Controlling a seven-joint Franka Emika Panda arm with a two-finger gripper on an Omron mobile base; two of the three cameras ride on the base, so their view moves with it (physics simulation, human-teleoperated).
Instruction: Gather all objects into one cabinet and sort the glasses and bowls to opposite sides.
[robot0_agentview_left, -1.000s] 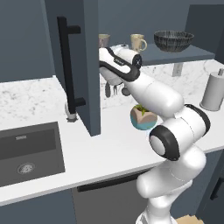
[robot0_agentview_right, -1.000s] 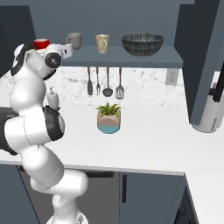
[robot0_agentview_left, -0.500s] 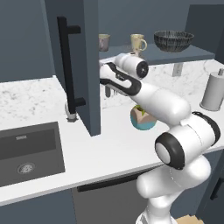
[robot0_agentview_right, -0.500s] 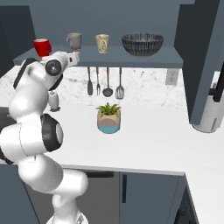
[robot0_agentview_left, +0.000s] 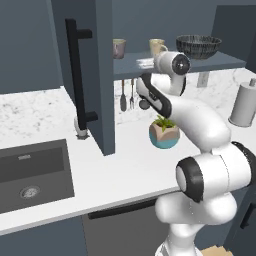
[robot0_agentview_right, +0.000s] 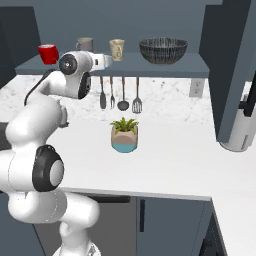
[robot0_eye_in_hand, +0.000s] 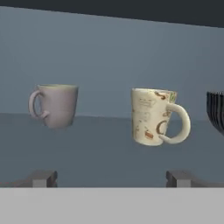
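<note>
Two mugs faced by wide-open jaws

The gripper (robot0_eye_in_hand: 109, 178) is seen with jaws spread wide, holding nothing. Beyond it, on the cabinet shelf (robot0_eye_in_hand: 109, 144), a dull grey-brown mug (robot0_eye_in_hand: 54, 105) stands left, a cream printed mug (robot0_eye_in_hand: 153, 116) right. Further right, the ribbed dark bowl (robot0_eye_in_hand: 216, 111) is glimpsed.

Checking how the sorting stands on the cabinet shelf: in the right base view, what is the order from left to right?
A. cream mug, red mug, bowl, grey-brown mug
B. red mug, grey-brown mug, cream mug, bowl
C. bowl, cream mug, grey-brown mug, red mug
B: the red mug stands leftmost, then the grey-brown mug, the cream mug, and the bowl at the right end.
</note>
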